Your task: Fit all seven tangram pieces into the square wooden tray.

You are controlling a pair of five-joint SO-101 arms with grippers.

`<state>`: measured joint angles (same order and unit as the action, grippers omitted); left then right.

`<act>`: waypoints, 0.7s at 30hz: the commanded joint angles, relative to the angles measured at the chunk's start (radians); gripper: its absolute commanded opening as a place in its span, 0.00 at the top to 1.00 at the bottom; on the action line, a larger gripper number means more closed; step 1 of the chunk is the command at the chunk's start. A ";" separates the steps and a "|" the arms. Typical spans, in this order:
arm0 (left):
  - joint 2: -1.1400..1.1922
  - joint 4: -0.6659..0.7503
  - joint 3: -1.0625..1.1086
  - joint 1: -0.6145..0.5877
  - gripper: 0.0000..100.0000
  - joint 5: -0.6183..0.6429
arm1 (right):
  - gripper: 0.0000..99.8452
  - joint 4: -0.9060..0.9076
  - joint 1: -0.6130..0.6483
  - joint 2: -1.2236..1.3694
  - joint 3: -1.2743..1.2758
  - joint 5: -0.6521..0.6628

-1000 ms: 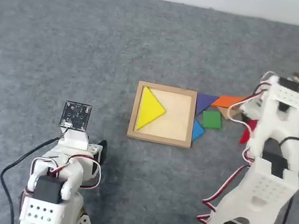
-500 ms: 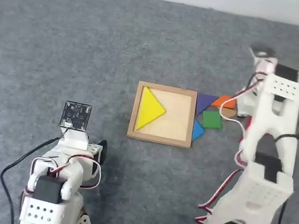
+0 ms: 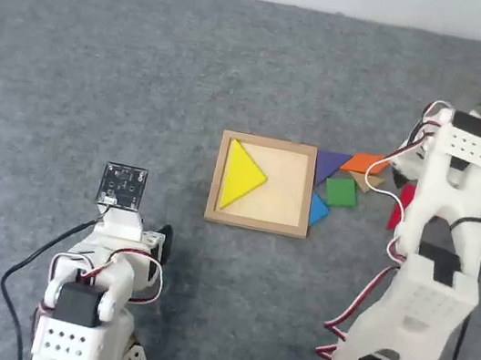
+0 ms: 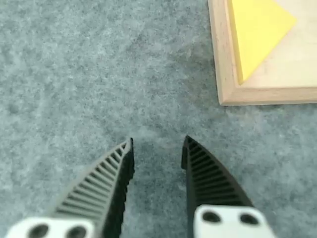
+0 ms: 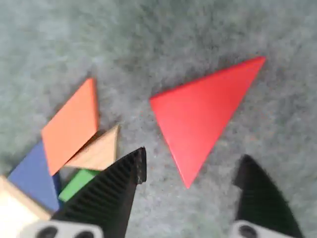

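— Where's your right gripper?

— My right gripper (image 5: 193,157) is spread wide with nothing pinched. The red triangle (image 5: 203,109) lies flat on the grey carpet (image 5: 198,29) just ahead of it, one corner pointing into the gap between my fingers.

— And past that?

— Off to one side of the red one, the tan triangle (image 5: 99,151) touches the orange parallelogram (image 5: 72,124). The green square (image 5: 77,183) and the dark blue piece (image 5: 32,178) sit just beyond those, against a corner of the tray (image 5: 15,210).

— What changed in the last half second?

— In the high view my right arm was stretched farther out and hid the red triangle. I've pulled it back, and the piece shows again beside the arm.

— Left side?

— My left gripper (image 4: 158,141) is parted too, over bare carpet. Ahead and off to one side is the tray's near corner, with the yellow triangle (image 4: 255,29) inside against the rim. That arm hasn't moved.
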<state>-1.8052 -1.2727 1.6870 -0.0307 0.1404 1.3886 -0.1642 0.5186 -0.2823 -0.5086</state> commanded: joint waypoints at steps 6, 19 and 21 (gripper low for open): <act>-0.020 0.006 -0.002 -0.006 0.85 0.008 | 0.64 -0.059 0.013 0.015 -0.054 -0.080; -0.020 0.006 -0.002 -0.006 0.85 0.008 | 0.64 -0.182 -0.004 0.090 -0.060 -0.149; -0.020 0.006 -0.002 -0.006 0.85 0.008 | 0.64 -0.194 -0.025 0.104 -0.064 -0.150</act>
<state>-1.8052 -1.2727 1.6870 -0.0322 0.1404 1.2229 -0.1626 0.6383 -0.2915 -0.6421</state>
